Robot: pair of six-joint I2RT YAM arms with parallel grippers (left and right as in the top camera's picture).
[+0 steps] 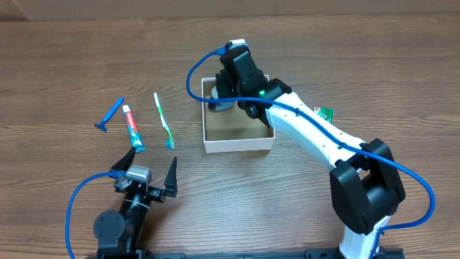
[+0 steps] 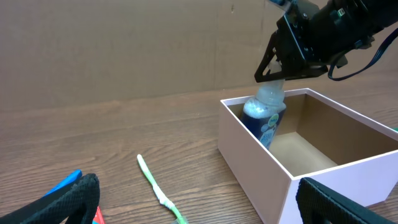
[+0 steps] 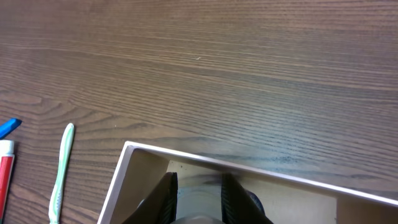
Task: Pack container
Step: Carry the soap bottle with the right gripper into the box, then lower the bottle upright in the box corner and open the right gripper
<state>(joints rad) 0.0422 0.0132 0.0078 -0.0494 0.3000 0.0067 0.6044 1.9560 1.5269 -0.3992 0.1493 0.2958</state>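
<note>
The container [image 1: 237, 144] is a white box with a brown inside, at the table's middle; it also shows in the left wrist view [image 2: 267, 174] and the right wrist view [image 3: 118, 180]. My right gripper [image 1: 226, 97] is shut on a small bottle [image 2: 266, 115] with a blue label and a white cap, and holds it in the box's far left corner; the bottle sits between the fingers [image 3: 198, 193]. My left gripper [image 1: 147, 176] is open and empty near the front edge. A green toothbrush [image 1: 164, 121], a toothpaste tube [image 1: 133, 128] and a blue razor [image 1: 111, 115] lie left of the box.
A small green packet [image 1: 325, 112] lies right of the box, partly hidden by the right arm. A brown cardboard wall [image 2: 124, 43] stands behind the table.
</note>
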